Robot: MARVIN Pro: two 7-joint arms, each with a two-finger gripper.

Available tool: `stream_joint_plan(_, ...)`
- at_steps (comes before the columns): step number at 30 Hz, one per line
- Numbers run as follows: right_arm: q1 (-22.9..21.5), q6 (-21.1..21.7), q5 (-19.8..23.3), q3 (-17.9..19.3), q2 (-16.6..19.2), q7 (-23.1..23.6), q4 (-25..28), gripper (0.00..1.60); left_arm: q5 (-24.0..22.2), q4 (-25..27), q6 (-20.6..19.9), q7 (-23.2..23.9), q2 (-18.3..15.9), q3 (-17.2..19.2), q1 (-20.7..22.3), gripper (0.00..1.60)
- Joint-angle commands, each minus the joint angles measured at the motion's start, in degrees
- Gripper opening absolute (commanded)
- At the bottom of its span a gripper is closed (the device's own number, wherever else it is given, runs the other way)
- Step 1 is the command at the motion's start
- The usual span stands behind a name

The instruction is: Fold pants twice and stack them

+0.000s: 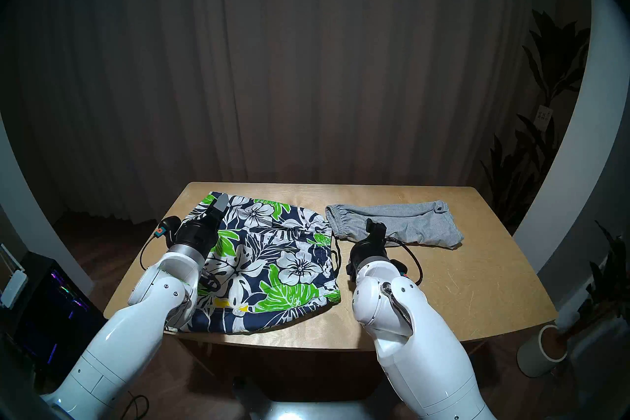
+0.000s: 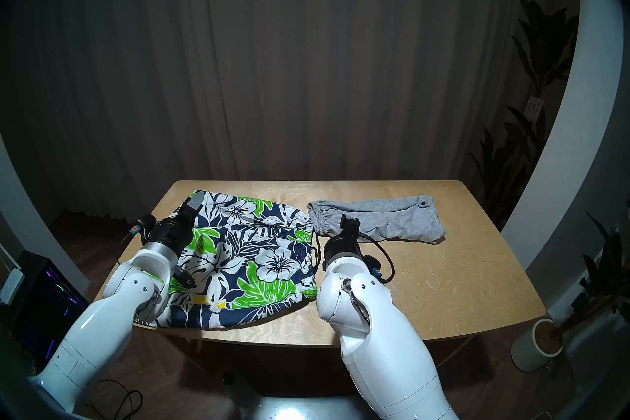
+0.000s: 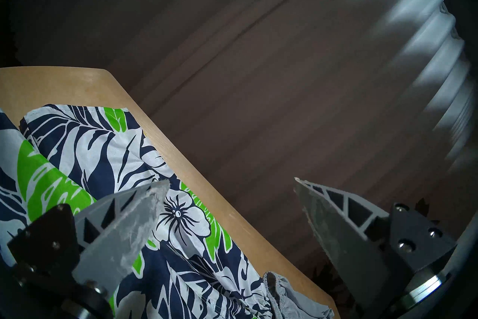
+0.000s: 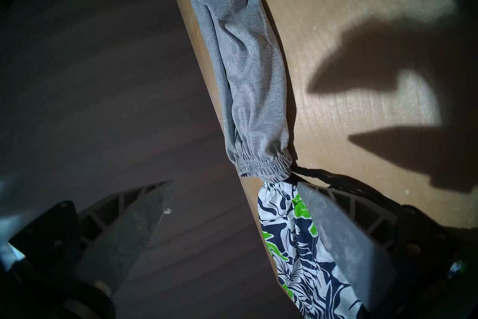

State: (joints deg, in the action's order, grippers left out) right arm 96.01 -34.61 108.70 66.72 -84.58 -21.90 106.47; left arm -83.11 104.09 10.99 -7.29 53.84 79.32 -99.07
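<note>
Matt wooden table point(image 1: 443, 276), glossy plastic arms point(image 1: 422, 351)

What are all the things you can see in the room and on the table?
floral shorts: one, navy with white flowers and green leaves, spread on the table's left half
grey shorts: one, plain grey, far right part of the table
table: one, light wood, centre
curtain: one, dark, behind the table
plants: dark leaves, right side
pot: one, white, floor at right
left gripper: open, over the floral shorts
right gripper: open, near the grey shorts
</note>
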Motion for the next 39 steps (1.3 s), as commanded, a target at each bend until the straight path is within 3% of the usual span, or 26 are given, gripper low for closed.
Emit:
stream_joint_plan(1, -0.79, -0.75, -0.14, -0.09, -1.26, 0.99, 0.78, 1.60, 0.02, 0.19, 0.33, 0.68, 0.04, 0.74, 1.89, 1.60)
stream_joint_plan(2, -0.81, -0.80, -0.10, -0.12, -1.24, 1.02, 0.77, 1.60, 0.06, 0.05, 0.08, 0.96, -0.15, 0.68, 1.98, 1.60)
stream_joint_plan(3, -1.62, 4.07, -2.52, -2.38, 3.71, 2.53, 0.10, 1.60, 0.00, -0.01, -0.17, 1.03, -0.20, 0.64, 2.07, 1.60)
stream_joint_plan(5, -2.77, 5.63, -5.52, -3.53, 5.85, 2.79, -0.70, 1.60, 0.07, -0.04, -0.22, 0.94, -0.16, 0.53, 2.11, 1.60)
stream_joint_plan(7, -3.27, 5.85, -6.08, -3.50, 5.89, 2.94, -1.21, 1.60, 0.08, -0.07, -0.26, 0.97, -0.14, 0.46, 2.12, 1.60)
stream_joint_plan(10, -5.97, 10.11, -8.73, -3.34, 7.96, 3.10, -5.07, 1.60, 0.26, 0.12, -0.33, 1.00, -0.18, 0.21, 1.92, 1.60)
stream_joint_plan(13, -7.22, 12.36, -7.99, -3.23, 9.29, 3.03, -6.39, 1.60, 0.29, 0.37, -0.28, 0.99, -0.31, 0.27, 1.69, 1.60)
stream_joint_plan(20, -9.17, 17.00, -6.29, -2.51, 8.61, 4.95, -10.07, 1.60, 0.43, 1.04, 0.10, 0.44, -0.75, 0.66, 0.94, 1.60)
stream_joint_plan(25, -8.78, 18.11, -5.57, -2.92, 7.84, 4.04, -9.58, 1.60, 0.49, 1.21, 0.23, 0.13, -0.78, 0.64, 0.98, 1.60)
stream_joint_plan(33, -5.92, 15.63, -5.70, -3.37, 6.82, 5.82, -9.54, 1.60, 0.27, 1.62, 0.18, -0.78, -0.81, 0.67, 0.92, 1.60)
stream_joint_plan(39, -6.47, 14.28, -5.81, -3.19, 6.34, 6.26, -11.00, 1.60, 0.32, 1.30, 0.11, -0.64, -0.69, 0.35, 1.31, 1.60)
